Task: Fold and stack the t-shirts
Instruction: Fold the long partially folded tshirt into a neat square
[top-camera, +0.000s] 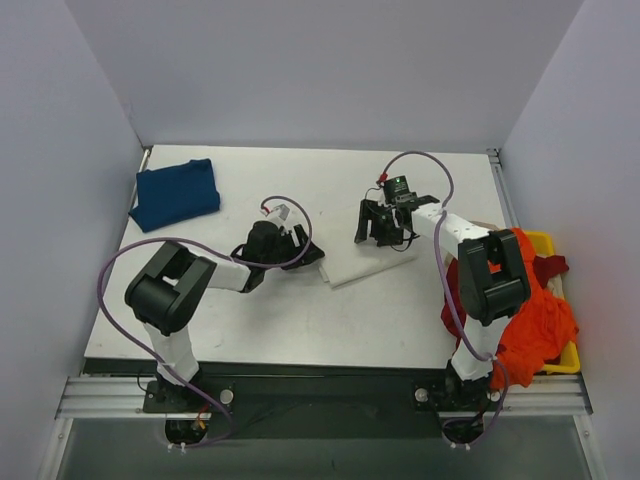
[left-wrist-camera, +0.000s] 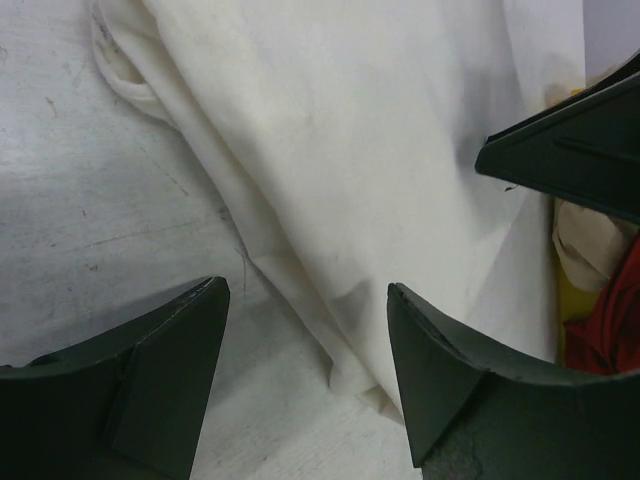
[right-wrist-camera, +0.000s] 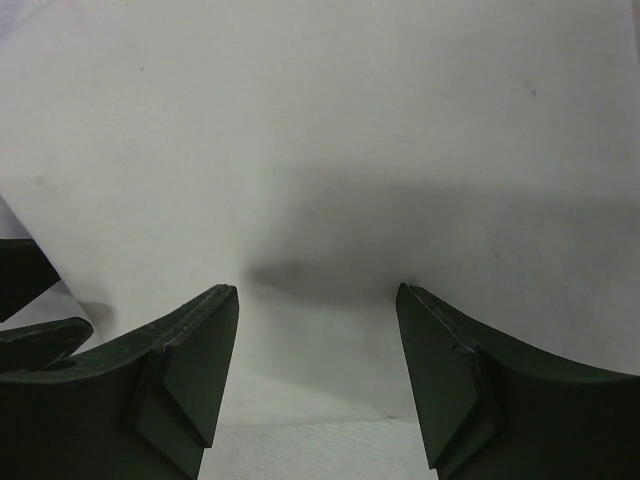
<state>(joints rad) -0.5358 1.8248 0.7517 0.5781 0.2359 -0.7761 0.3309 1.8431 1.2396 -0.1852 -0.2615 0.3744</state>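
Jaws on the left gripper (left-wrist-camera: 305, 292) stand wide apart, low over the left edge of the cream shirt (left-wrist-camera: 350, 150), with nothing pinched between them. One finger is over bare table (left-wrist-camera: 90, 200), the other over cloth. The right gripper (right-wrist-camera: 315, 290) is only partly open, hovering over the far right part of the cream shirt and holding nothing. Between the two, the cream shirt lies flat on the table, apparently partly folded. Its left edge is a soft, layered run of creases and hem.

It looks light, thin and limp. I expect it to sag from whatever point it is lifted by and to drag on the table. The layers may also slide apart if only the top one is caught. The best hold, I judge, is at an edge or corner with one finger slid under all the layers. Each gripper should take a matching corner so the fold comes over evenly. Pinching the flat middle would only bunch it.

Well apart to the far left of the cream shirt, a blue shirt (top-camera: 177, 193) sits folded. To its right, an orange shirt (top-camera: 535, 320) and a red shirt (top-camera: 550, 268) spill in a heap from the bin (top-camera: 541, 238), partly behind the right arm. They would probably need spreading flat first.
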